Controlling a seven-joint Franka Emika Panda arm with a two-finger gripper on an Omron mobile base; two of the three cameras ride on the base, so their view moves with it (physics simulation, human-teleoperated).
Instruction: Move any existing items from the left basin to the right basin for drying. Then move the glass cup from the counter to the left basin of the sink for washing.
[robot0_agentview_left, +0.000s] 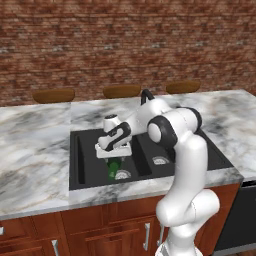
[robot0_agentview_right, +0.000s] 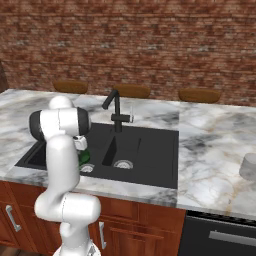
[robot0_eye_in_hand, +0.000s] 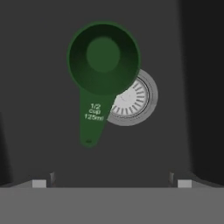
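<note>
A green measuring cup (robot0_eye_in_hand: 103, 59) marked 1/2 cup lies on the floor of the left basin (robot0_agentview_left: 87, 162), its bowl partly over the round drain (robot0_eye_in_hand: 133, 103). It also shows as the green cup (robot0_agentview_left: 116, 167) under the hand and as a green patch (robot0_agentview_right: 84, 157) beside the arm. My gripper (robot0_agentview_left: 114, 156) hangs just above it, pointing down, open, the fingertips (robot0_eye_in_hand: 39, 183) set wide apart with nothing between them. A pale glass cup (robot0_agentview_right: 248, 166) stands on the counter far to the right.
The right basin (robot0_agentview_right: 145, 147) holds only its drain (robot0_agentview_right: 122, 164). A black faucet (robot0_agentview_right: 116, 107) rises behind the divider between the basins. Marble counter (robot0_agentview_left: 35, 150) surrounds the sink. Three wooden stools (robot0_agentview_left: 53, 94) stand along the far edge before a brick wall.
</note>
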